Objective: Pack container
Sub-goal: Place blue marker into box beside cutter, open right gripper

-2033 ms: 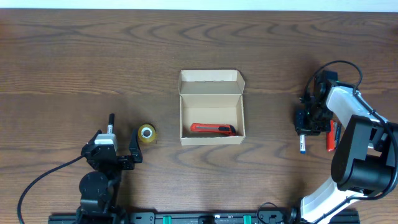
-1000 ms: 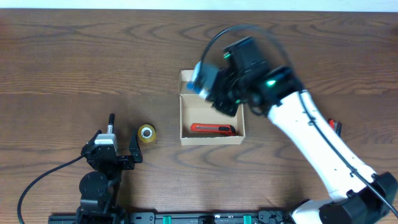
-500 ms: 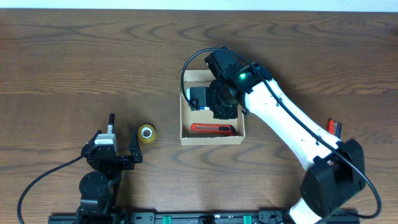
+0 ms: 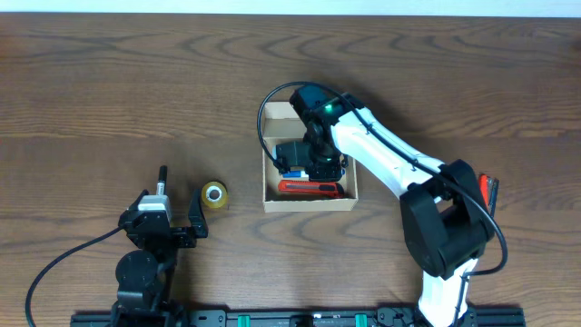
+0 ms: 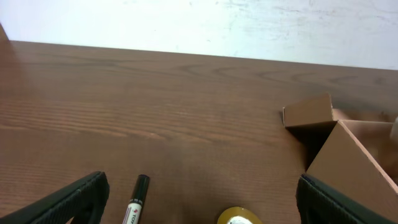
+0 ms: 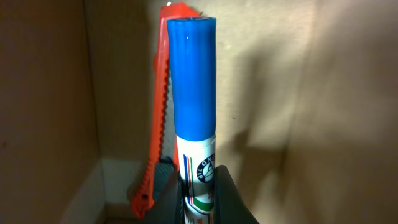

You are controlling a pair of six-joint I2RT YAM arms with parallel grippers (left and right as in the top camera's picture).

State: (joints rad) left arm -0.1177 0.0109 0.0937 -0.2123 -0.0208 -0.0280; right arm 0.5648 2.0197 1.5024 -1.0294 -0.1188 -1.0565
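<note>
The tan cardboard container (image 4: 269,202) stands open mid-table with a red box cutter (image 4: 309,189) inside; it also shows in the left wrist view (image 5: 348,155). My right gripper (image 4: 304,162) is down inside the container, shut on a blue-capped marker (image 6: 194,93), with the red cutter (image 6: 158,106) lying beside it. My left gripper (image 4: 177,218) is open and empty at the near left. A yellow tape roll (image 4: 213,193) lies just right of it, also low in the left wrist view (image 5: 239,216). A black marker (image 4: 162,178) lies to its left, and shows in the left wrist view (image 5: 135,200).
A red pen (image 4: 488,189) lies on the table at the right, partly hidden by the right arm. The right arm stretches from the near right edge over to the box.
My right gripper picked the blue-capped marker up at the right, carried it leftward over the box, and lowered it inside. The left arm has not moved.
</note>
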